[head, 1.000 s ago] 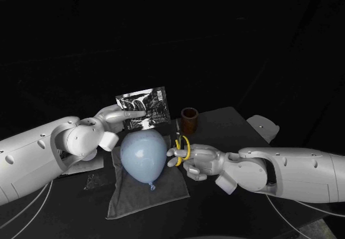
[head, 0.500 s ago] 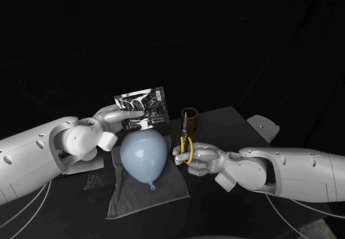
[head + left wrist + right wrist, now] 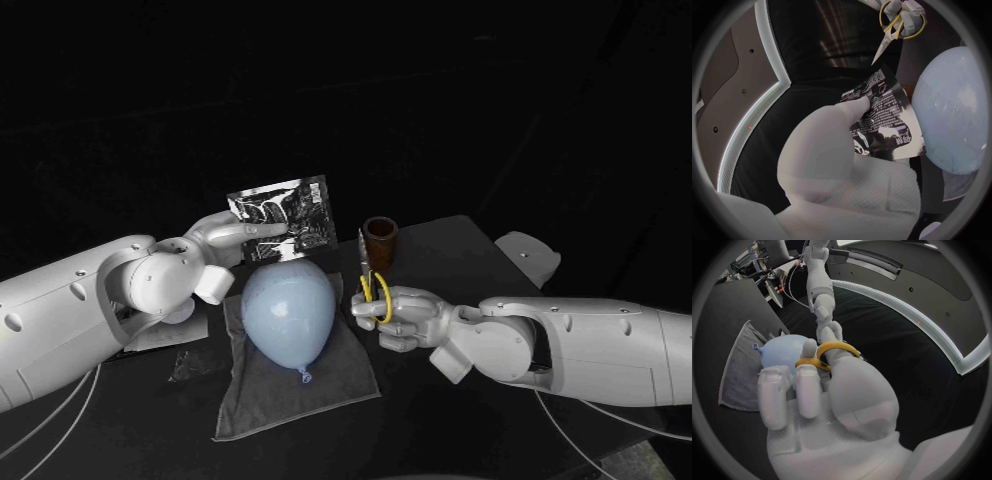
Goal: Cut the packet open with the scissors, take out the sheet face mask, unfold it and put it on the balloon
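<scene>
My left hand [image 3: 231,238] holds the black and silver packet [image 3: 290,217] upright above the far end of the pale blue balloon [image 3: 284,309]; the packet [image 3: 879,120] is pinched at its left edge. The balloon lies on a grey cloth [image 3: 291,378]. My right hand [image 3: 400,316] grips the yellow-handled scissors [image 3: 371,280], blades pointing up, just right of the balloon and below the packet's right edge. In the left wrist view the scissors [image 3: 895,27] point their tip toward the packet's corner. The yellow handles [image 3: 828,354] ring my right hand's fingers.
A brown cylindrical holder [image 3: 381,241] stands on the black table [image 3: 462,250] behind the scissors. A white object [image 3: 531,255] lies at the table's right edge. Some clear wrapping [image 3: 185,365] lies left of the cloth.
My right hand has shifted the scissors slightly, keeping the blades close to the packet's right edge. The left hand and packet have barely moved.
</scene>
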Robot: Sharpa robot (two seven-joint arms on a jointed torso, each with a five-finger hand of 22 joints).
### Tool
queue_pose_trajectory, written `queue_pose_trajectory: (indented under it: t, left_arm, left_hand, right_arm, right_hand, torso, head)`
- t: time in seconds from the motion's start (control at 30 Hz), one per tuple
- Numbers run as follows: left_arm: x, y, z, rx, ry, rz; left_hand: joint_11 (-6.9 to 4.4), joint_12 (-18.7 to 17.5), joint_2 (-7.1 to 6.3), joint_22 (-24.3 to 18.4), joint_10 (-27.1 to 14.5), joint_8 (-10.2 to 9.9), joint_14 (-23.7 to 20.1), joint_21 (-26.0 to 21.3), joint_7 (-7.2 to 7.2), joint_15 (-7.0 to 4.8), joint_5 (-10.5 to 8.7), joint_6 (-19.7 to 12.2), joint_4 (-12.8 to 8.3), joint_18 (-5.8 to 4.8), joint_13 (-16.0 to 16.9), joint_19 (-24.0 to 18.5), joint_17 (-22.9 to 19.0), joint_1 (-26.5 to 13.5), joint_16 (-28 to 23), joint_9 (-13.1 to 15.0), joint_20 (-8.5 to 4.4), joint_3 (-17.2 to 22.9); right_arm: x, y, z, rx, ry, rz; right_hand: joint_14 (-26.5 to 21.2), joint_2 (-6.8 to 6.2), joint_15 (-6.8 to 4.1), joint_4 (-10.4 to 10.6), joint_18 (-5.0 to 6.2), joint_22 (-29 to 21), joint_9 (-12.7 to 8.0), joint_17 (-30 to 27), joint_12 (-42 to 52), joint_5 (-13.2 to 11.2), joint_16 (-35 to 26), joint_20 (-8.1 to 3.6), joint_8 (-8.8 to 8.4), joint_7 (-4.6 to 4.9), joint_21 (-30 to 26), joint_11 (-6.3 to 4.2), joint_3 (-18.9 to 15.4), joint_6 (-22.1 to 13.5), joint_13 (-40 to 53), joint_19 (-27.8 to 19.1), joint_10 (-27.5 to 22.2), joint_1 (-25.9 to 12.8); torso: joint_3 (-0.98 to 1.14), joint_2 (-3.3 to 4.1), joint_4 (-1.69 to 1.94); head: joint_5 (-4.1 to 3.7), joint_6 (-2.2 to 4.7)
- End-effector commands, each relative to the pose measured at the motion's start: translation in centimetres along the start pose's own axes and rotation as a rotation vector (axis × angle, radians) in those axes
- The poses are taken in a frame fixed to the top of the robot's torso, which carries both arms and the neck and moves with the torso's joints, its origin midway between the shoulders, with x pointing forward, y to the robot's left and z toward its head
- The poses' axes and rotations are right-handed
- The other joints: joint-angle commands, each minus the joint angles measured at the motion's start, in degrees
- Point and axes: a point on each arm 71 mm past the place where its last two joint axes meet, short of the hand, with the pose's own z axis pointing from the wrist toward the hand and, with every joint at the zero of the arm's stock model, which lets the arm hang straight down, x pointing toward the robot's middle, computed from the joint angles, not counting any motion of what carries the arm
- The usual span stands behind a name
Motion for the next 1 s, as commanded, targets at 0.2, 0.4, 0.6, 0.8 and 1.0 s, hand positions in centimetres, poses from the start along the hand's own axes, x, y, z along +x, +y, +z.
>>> queue_pose_trajectory:
  t: [0.2,0.4,0.6,0.8,1.0]
  left_arm:
    - [-0.16,-0.23,-0.09,0.011,-0.01,0.004]
    - [-0.39,-0.22,-0.2,0.011,-0.018,0.004]
    - [-0.55,-0.2,-0.32,0.01,-0.024,0.004]
    - [-0.68,-0.2,-0.4,0.009,-0.03,0.004]
    - [-0.82,-0.2,-0.51,0.01,-0.034,0.004]
  left_hand:
    - [-0.11,0.2,0.45,-0.01,0.48,0.26,0.04,0.18,0.35,-0.3,0.19,0.2,-0.16,0.87,0.06,0.19,0.06,-0.19,-0.37,5.56,0.01,0.08]
    - [-0.1,0.2,0.48,-0.02,0.47,0.26,0.04,0.17,0.35,-0.28,0.2,0.19,-0.15,0.87,0.06,0.18,0.07,-0.24,-0.38,5.59,0.03,0.1]
    - [-0.1,0.2,0.52,-0.02,0.47,0.25,0.04,0.16,0.36,-0.28,0.2,0.16,-0.14,0.86,0.06,0.17,0.08,-0.28,-0.39,5.61,0.03,0.13]
    - [-0.09,0.2,0.57,-0.02,0.47,0.25,0.04,0.15,0.37,-0.26,0.2,0.14,-0.12,0.86,0.06,0.17,0.09,-0.33,-0.41,5.63,0.04,0.16]
    - [-0.09,0.2,0.57,-0.02,0.47,0.25,0.04,0.15,0.37,-0.26,0.2,0.14,-0.12,0.86,0.06,0.17,0.09,-0.33,-0.41,5.63,0.04,0.16]
  right_arm:
    - [0.16,0.22,0.0,-0.024,0.051,0.038]
    - [0.09,0.21,0.04,-0.018,0.061,0.046]
    - [0.12,0.15,0.11,-0.004,0.086,0.058]
    - [0.08,0.1,0.13,0.009,0.108,0.063]
    - [-0.09,0.1,0.19,0.01,0.098,0.058]
  right_hand:
    - [3.48,2.76,0.85,4.13,-0.78,15.1,-9.93,4.38,13.85,-0.26,-8.6,0.58,-17.89,1.8,0.19,-7.39,14.37,8.04,-14.0,6.1,16.23,-9.32]
    - [3.31,2.49,2.51,7.12,-0.78,15.1,-12.53,2.98,-13.84,-0.31,-10.4,1.9,-24.7,3.85,0.19,-5.33,19.25,8.81,-36.28,6.1,11.76,-11.32]
    - [3.26,2.88,3.85,10.76,-0.78,15.1,-12.2,1.42,-20.64,-0.31,-11.99,3.01,-27.49,5.52,0.19,-3.53,22.36,6.91,-45.28,6.1,8.11,-11.71]
    - [3.2,2.4,4.2,13.26,-0.78,15.1,-10.81,0.82,-19.75,-0.32,-12.2,3.56,-28.06,5.99,0.19,-3.24,26.42,4.73,-49.06,6.1,9.29,-11.4]
    - [3.32,0.48,1.56,15.99,-0.78,15.1,-6.26,1.15,-7.74,-0.3,-11.27,1.42,-23.52,3.25,0.19,-6.74,27.42,6.61,-43.51,6.1,22.27,-12.9]
  torso:
    - [-0.03,0.02,0.0]
    - [0.01,0.0,0.02]
    - [-0.05,0.02,0.0]
    - [-0.05,-0.01,0.06]
    - [-0.02,-0.03,0.04]
  head:
    - [0.03,0.05]
    - [0.15,-0.03]
    - [0.34,0.07]
    - [0.27,0.01]
    - [0.44,0.11]
